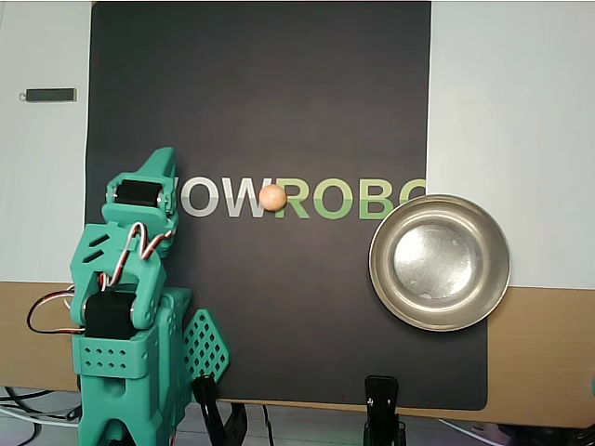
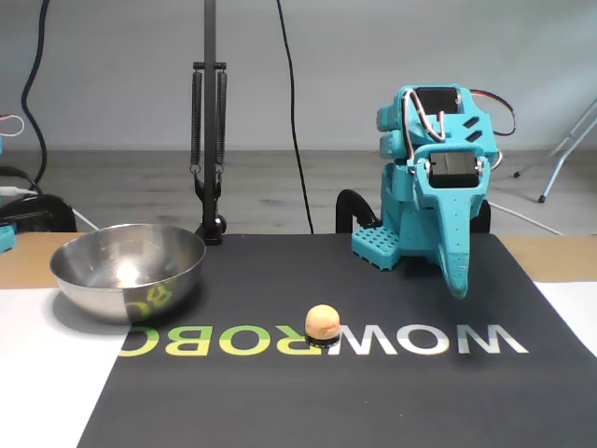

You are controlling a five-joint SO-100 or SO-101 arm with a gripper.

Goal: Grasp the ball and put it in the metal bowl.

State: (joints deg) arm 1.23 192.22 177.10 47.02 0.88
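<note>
The peach-orange ball point(image 1: 272, 197) rests on the black mat between the white and green letters; the fixed view shows the ball point(image 2: 322, 322) near the mat's middle. The metal bowl point(image 1: 383, 279) sits empty at the mat's right edge in the overhead view, and the bowl point(image 2: 131, 291) is at the left in the fixed view. My teal arm is folded over its base. The gripper point(image 1: 164, 160) points at the mat with its fingers together and holds nothing. In the fixed view the gripper point(image 2: 457, 286) hangs well to the right of the ball.
The black mat point(image 1: 260, 84) with printed letters covers the table's middle. Two black clamps point(image 1: 382, 400) grip the front edge. A small dark bar point(image 1: 48, 94) lies at the far left. A black stand point(image 2: 209, 140) and cables rise behind the bowl.
</note>
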